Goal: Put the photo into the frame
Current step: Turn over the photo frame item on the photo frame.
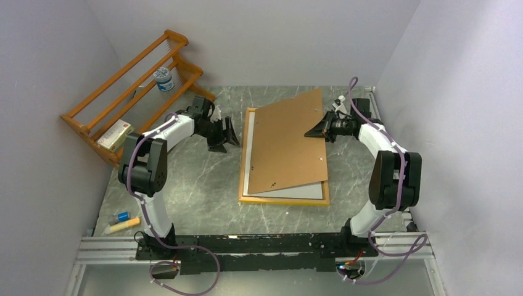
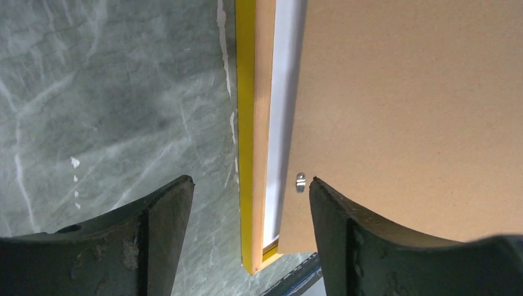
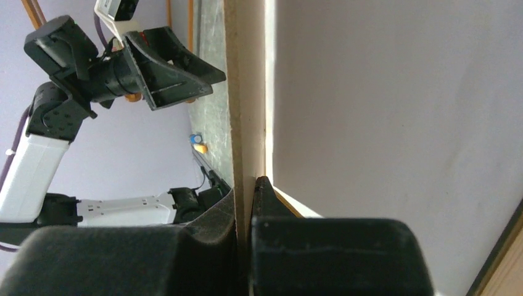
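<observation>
The frame (image 1: 284, 201) lay flat on the marbled grey-green worktop (image 1: 197, 185), its wood-orange back up and its narrow yellow edge showing along the side. Inside it sat the photo (image 1: 296, 192), plain white back upward, seen as thin strips at the left and near edges. A smooth brown hardboard panel (image 1: 287, 145) lay askew over both, with a small metal tab (image 2: 300, 182) near one edge. The right pincer (image 3: 248, 185) was pressed together on the panel's thin right edge. The left pincer (image 2: 250, 185) stood spread beside the frame's left edge, gripping nothing. A slatted wooden rack (image 1: 123, 86) held a round white tub (image 1: 163, 79) and a small box (image 1: 115, 135).
</observation>
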Controlling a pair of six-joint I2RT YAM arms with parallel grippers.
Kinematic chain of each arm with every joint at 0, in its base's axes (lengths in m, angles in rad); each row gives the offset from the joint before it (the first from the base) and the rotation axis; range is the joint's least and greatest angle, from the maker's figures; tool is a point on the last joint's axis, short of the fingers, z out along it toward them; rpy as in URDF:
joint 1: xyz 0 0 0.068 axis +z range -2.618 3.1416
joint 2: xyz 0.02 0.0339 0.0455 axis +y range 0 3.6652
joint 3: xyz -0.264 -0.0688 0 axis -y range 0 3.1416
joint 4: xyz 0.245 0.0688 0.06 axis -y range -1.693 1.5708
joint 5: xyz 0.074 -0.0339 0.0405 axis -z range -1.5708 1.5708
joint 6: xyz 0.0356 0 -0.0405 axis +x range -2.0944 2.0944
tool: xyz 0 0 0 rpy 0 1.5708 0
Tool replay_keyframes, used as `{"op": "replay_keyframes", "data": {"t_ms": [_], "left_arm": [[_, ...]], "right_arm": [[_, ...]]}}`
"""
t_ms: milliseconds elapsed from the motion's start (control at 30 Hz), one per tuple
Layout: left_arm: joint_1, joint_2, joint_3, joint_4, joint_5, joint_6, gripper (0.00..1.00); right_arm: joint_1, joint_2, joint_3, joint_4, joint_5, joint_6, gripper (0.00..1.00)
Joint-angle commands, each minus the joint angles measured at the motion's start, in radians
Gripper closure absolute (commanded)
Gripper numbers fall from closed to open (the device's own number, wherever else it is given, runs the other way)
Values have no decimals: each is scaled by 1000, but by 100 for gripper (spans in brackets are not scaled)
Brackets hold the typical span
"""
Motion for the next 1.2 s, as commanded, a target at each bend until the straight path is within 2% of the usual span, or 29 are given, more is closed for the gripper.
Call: {"op": "replay_keyframes", "data": {"t_ms": [0,167,600,767,833,1000,1167], "left_arm": [[-1,43,45,53,72,-29,29],[-1,118,75,46,88,-19,41],[-2,203,108,53,129,1,47],[-1,211,117,48,136,5,48],[-2,214,120,45,138,7,49],[-2,221,124,33,133,15,51],[-2,231,130,-2,87,28,54]], "right_arm": [[30,18,29,65,-79,20,100],[45,54,46,43,-59,11,100],[58,118,74,-27,23,-70,100],[96,128,66,-22,67,-100,84],[106,130,59,-12,90,-89,85],[110,80,-5,125,122,-42,100],[110,59,-29,193,122,-35,100]]}}
